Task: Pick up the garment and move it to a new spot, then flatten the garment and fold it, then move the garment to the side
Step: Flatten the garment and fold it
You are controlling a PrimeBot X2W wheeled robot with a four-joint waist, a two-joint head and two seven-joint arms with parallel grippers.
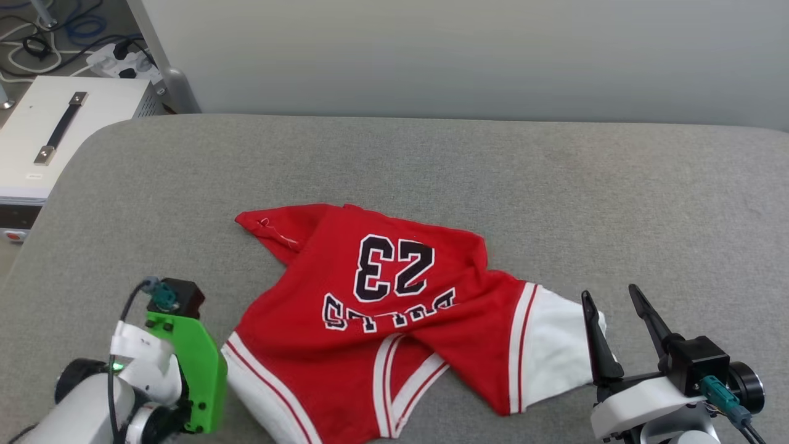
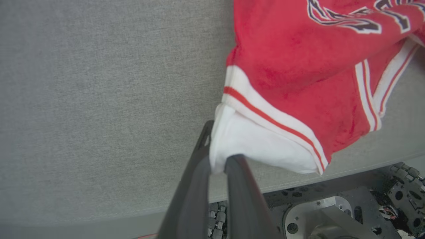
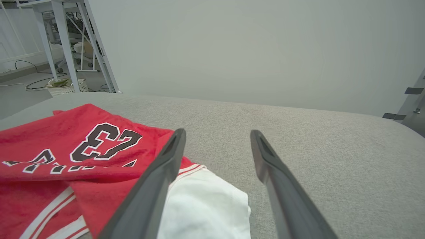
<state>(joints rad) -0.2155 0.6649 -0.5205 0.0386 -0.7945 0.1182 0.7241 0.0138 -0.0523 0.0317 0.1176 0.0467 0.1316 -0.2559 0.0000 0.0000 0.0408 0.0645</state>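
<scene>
My left gripper is pinched tight on one white sleeve of the garment, which lies rumpled at the head view's lower centre. My right gripper gapes wide at the other sleeve, gripping nothing. I'd take that sleeve too, then lift both evenly so the hem clears. The grey surface offers open room toward the upper frame. In my left wrist view its near edge runs just below the pinched sleeve.

The garment blocks the middle; open cushion lies beyond it.
</scene>
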